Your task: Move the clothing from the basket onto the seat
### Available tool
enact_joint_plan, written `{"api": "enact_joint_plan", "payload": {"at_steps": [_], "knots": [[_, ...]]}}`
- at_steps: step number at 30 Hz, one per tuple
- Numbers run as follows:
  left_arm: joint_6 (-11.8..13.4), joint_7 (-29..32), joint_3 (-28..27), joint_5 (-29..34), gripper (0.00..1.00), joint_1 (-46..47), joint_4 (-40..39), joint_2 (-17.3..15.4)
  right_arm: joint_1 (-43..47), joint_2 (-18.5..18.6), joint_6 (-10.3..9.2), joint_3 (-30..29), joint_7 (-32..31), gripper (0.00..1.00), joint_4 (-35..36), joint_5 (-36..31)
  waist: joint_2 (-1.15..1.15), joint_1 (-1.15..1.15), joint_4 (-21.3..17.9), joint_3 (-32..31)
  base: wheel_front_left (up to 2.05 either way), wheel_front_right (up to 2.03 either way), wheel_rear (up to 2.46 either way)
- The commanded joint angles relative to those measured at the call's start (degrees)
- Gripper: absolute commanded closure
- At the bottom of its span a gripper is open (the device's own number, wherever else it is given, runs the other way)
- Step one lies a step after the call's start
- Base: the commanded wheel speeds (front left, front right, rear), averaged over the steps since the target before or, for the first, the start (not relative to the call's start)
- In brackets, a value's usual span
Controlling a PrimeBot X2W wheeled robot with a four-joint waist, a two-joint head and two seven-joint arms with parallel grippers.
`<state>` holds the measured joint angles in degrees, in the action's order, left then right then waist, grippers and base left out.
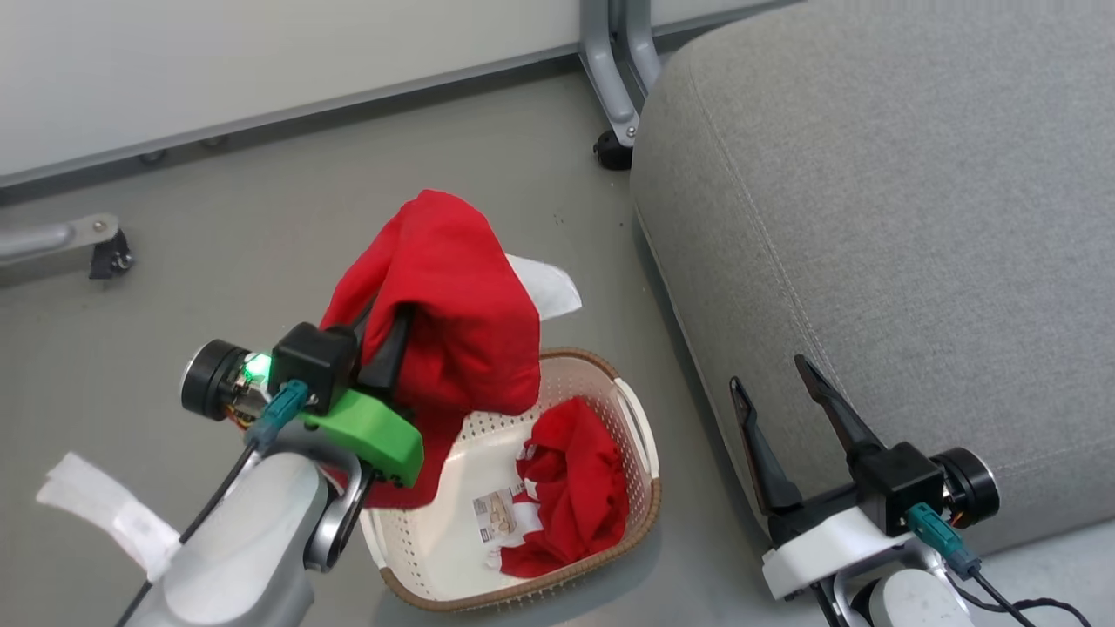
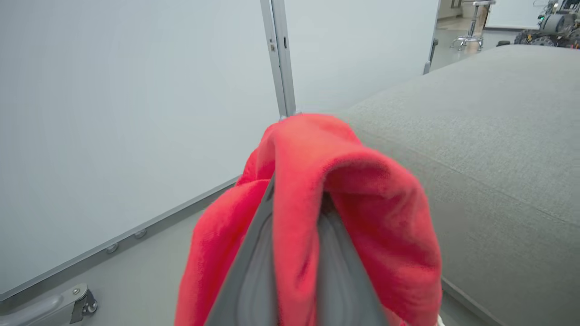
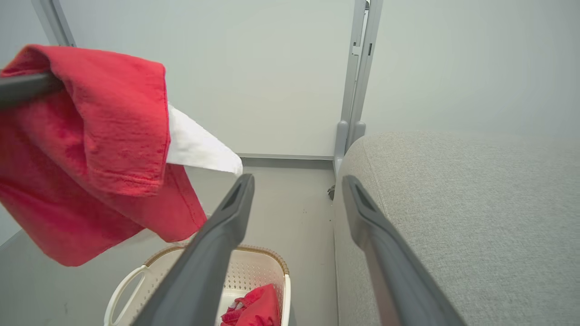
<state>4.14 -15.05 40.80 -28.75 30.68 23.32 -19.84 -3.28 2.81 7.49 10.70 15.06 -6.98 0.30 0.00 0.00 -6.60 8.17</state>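
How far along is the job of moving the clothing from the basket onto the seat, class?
Done: one red garment hangs clear of the basket. In hand: the left pincer is shut on it, above the basket, not yet over the seat. Left: lay it on the seat, then fetch the second garment lying in the basket; the right pincer is open, holding nothing.

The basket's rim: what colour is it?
Brown, woven-looking, on the cream-white basket; the head view shows it best.
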Motion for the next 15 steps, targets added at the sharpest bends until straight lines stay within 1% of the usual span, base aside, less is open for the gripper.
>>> {"api": "enact_joint_plan", "payload": {"at_steps": [1, 3, 5, 7, 9, 11, 12, 15], "knots": [[0.6, -0.2, -2.6, 1.1, 1.0, -3.0, -2.8, 0.2, 1.3, 0.1, 0.0, 0.2, 0.2, 0.0, 0.3, -0.1, 0.0, 0.0, 2.5, -4.0, 0.0, 0.0, 0.0], [0.4, -0.2, -6.5, 2.9, 1.0, -6.2, -7.2, 1.2, 2.2, 0.1, 0.0, 0.4, 0.2, 0.0, 0.2, -0.3, 0.0, 0.0, 2.6, -4.8, 0.0, 0.0, 0.0], [-0.4, -0.2, -10.5, 3.7, 1.0, -9.3, -11.1, 2.7, 2.8, 0.2, 0.0, 0.7, 0.2, 0.0, 0.2, -0.4, 0.0, 0.0, 2.6, -5.6, 0.0, 0.0, 0.0], [-1.5, -0.2, -14.4, 5.2, 1.0, -12.0, -14.6, 4.1, 3.3, 0.1, 0.0, 1.1, 0.2, 0.0, 0.0, -0.4, 0.0, 0.0, 2.3, -6.4, 0.0, 0.0, 0.0], [-2.7, -0.2, -18.7, 6.5, 1.0, -14.5, -18.0, 6.1, 3.0, 0.1, -0.01, 1.4, 0.2, 0.0, -0.1, -0.5, 0.0, 0.0, 1.9, -7.0, 0.0, 0.0, 0.0], [-4.4, -0.2, -22.4, 7.7, 1.0, -16.9, -21.1, 8.4, 2.7, 0.2, -0.01, 1.6, 0.2, 0.0, 0.0, -0.3, 0.0, 0.0, 1.6, -7.5, 0.0, 0.0, 0.0], [-5.8, -0.1, -24.0, 8.9, 1.0, -17.6, -22.9, 9.6, 2.6, 0.1, -0.01, 1.7, 0.2, 0.0, 0.1, -0.1, 0.0, 0.0, 1.4, -7.8, 0.0, 0.0, 0.0], [-8.9, -0.1, -27.0, 11.6, 1.0, -19.6, -26.6, 12.4, 2.5, 0.1, 0.0, 1.9, 0.2, 0.0, 0.3, 0.0, 0.0, 0.0, 1.2, -8.3, 0.0, 0.0, 0.0]]}}
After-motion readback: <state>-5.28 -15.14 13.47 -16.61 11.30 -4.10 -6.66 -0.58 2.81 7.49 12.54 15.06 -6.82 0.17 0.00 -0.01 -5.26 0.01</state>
